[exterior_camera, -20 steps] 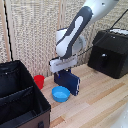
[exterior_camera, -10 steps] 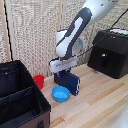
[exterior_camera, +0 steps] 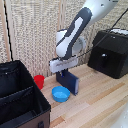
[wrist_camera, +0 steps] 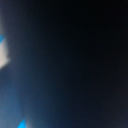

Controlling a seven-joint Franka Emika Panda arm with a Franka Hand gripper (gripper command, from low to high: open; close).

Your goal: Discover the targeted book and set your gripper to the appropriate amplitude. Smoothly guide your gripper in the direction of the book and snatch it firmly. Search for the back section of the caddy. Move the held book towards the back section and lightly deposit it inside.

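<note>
The dark navy book (exterior_camera: pixel 70 82) stands upright on its edge on the wooden table, just behind the light-blue bowl (exterior_camera: pixel 61 94). My gripper (exterior_camera: pixel 63 69) sits directly on the book's top edge, with its fingers down over the cover and shut on it. The wrist view is filled by a dark blue blur, the book (wrist_camera: pixel 75 65) very close to the lens. The black fabric caddy (exterior_camera: pixel 30 102) sits at the exterior view's left, some way from the book. Its back section (exterior_camera: pixel 11 80) lies behind a black divider and looks empty.
A red cup (exterior_camera: pixel 39 81) stands between the caddy and the book. A black hard-shelled appliance (exterior_camera: pixel 110 52) with a front handle sits at the exterior view's right. A slatted wall runs behind the table.
</note>
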